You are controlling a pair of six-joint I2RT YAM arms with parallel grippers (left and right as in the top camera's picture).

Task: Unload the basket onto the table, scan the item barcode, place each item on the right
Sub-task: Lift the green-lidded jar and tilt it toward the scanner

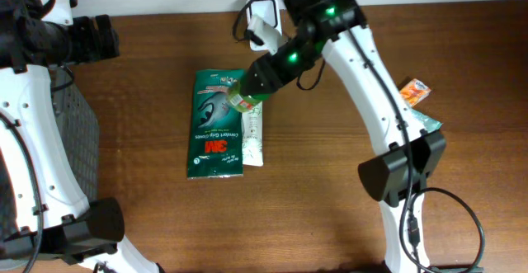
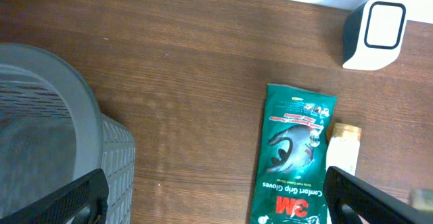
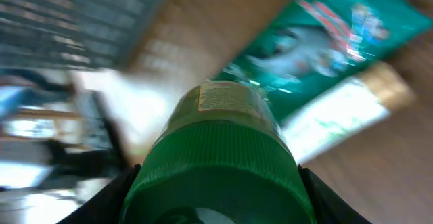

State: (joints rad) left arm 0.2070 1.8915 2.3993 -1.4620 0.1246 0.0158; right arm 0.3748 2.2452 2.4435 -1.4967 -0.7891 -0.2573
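I'd say the job is barely a third done. The right gripper [image 1: 247,93] has its fingers clamped on the bottle [image 1: 236,101] near its cap, and in the wrist view the ribbed cap fills the gap between the two dark fingers. The bottle hangs over the top end of the glove pack [image 1: 216,124], near the middle of the table [image 1: 330,207]. It looks lifted rather than resting, though from above I cannot be sure. The main part is left: carrying it to the scanner [image 1: 264,13], which sits at the far edge close behind the arm, and turning the bottle so its barcode faces the window. I see no barcode in any view, and the wrist picture is smeared. The left gripper [image 2: 220,200] has its fingers spread wide and holds nothing, poised by the basket [image 2: 54,116]. The bottle is round green plastic with a finely ridged cap and a label wrapped below the shoulder. The glove pack is a flat, glossy green pouch printed with a glove. Just beside it lies a slim white tube [image 1: 253,137] with a tan end. The scanner is a smooth white block with a dark-rimmed window. The basket is grey, with a woven-looking wall and a rounded rim. The table is dark, matte wood grain. Crinkly packets [image 1: 417,91] lie off to the right.
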